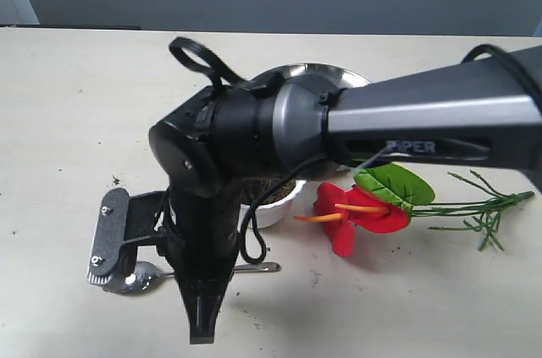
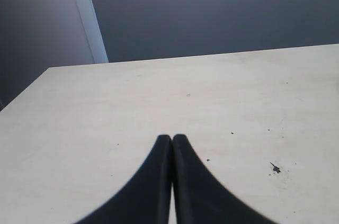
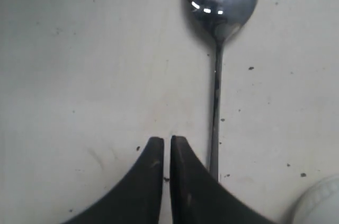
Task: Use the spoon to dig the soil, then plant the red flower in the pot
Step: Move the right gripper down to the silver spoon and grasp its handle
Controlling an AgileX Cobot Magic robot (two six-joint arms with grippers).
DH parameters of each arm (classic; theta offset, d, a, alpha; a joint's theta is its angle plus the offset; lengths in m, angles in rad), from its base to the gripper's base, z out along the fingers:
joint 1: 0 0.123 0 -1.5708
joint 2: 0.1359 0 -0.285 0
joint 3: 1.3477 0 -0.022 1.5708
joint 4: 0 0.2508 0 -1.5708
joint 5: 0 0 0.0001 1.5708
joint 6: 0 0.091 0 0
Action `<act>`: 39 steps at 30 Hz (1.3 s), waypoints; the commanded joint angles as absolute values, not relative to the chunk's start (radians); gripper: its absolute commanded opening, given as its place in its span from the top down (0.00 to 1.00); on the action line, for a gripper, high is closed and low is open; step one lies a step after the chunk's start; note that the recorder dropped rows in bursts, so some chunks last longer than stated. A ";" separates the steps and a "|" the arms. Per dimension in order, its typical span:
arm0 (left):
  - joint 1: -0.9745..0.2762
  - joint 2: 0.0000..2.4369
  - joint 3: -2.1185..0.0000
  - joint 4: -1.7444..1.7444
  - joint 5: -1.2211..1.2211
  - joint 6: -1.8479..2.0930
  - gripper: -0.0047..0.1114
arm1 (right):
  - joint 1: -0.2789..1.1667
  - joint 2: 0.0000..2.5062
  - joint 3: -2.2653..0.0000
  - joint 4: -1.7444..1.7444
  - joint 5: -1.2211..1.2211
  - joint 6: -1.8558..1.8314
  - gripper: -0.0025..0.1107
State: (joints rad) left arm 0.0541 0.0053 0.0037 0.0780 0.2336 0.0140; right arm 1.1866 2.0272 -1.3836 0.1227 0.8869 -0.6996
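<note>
The silver spoon lies flat on the table in front of the white pot, its handle pointing right. My right gripper points down just above the table beside the spoon's handle, shut with only a thin slit and nothing between its fingers. Dark soil shows in the pot, mostly hidden by the right arm. The red flower lies on the table to the right of the pot, stems trailing right. My left gripper is shut over bare table and is out of the exterior view.
A round steel plate sits behind the pot, largely covered by the right arm. Soil crumbs dot the table. The pot's rim shows at one corner of the right wrist view.
</note>
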 commanded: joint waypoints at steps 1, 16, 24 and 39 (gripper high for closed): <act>0.047 0.000 0.000 0.070 0.232 0.010 0.96 | 1.189 2.060 -1.379 0.078 0.880 -0.710 0.87; 0.047 0.000 0.000 0.070 0.232 0.010 0.96 | 1.189 2.068 -1.381 0.076 0.810 -0.705 0.61; 0.047 0.000 0.000 0.070 0.232 0.010 0.96 | 1.189 2.073 -1.381 0.049 0.735 -0.704 0.61; 0.047 0.000 0.000 0.070 0.232 0.010 0.96 | 1.187 2.128 -1.381 -0.016 0.730 -0.702 0.61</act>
State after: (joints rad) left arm 0.0541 0.0053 0.0037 0.0780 0.2336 0.0140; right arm 1.1866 2.1143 -1.3836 0.0000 0.7319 -0.7019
